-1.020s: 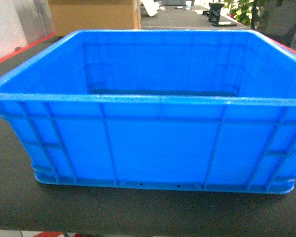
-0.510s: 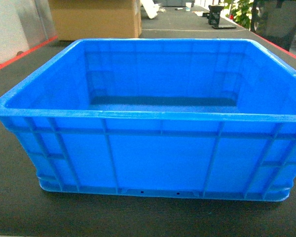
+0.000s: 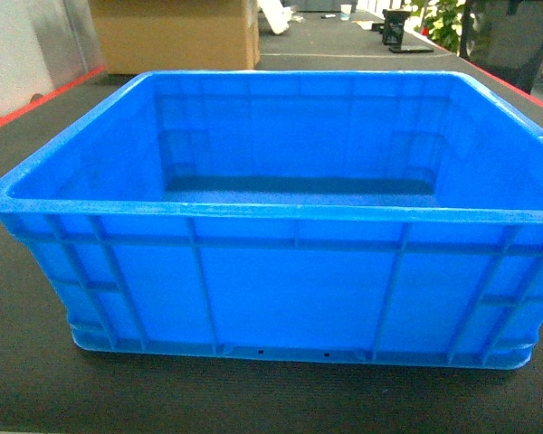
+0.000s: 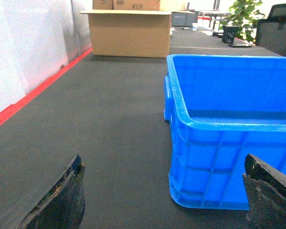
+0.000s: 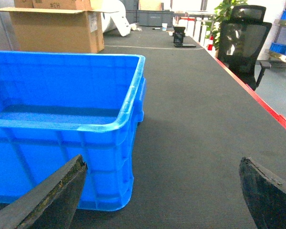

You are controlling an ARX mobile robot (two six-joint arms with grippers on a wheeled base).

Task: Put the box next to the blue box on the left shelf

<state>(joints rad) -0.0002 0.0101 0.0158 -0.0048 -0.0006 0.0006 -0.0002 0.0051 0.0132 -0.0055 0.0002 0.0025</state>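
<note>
The box [image 3: 290,289], a large bright-blue crate with ribbed walls and a thick rim, stands empty on a dark matted table [image 3: 18,362]. It fills most of the head view, where neither gripper shows. In the left wrist view my left gripper [image 4: 163,164] is open, low at the crate's [image 4: 229,95] near left corner, its right finger [image 4: 269,195] in front of the near wall. My right gripper [image 5: 162,162] is open at the crate's [image 5: 62,86] near right corner, its left finger [image 5: 47,200] before the wall. The left shelf and its blue box are out of view.
An open cardboard carton [image 3: 176,36] stands at the table's far left end. Red strips edge the table on the left [image 4: 33,93] and right [image 5: 257,100]. A white panel [image 4: 28,47] runs along the left. A black office chair [image 5: 240,43] and a plant [image 4: 243,14] stand beyond.
One second ago the crate looked nearer and larger in the head view; it then settled a little farther off. Nothing has moved in the last half second.
</note>
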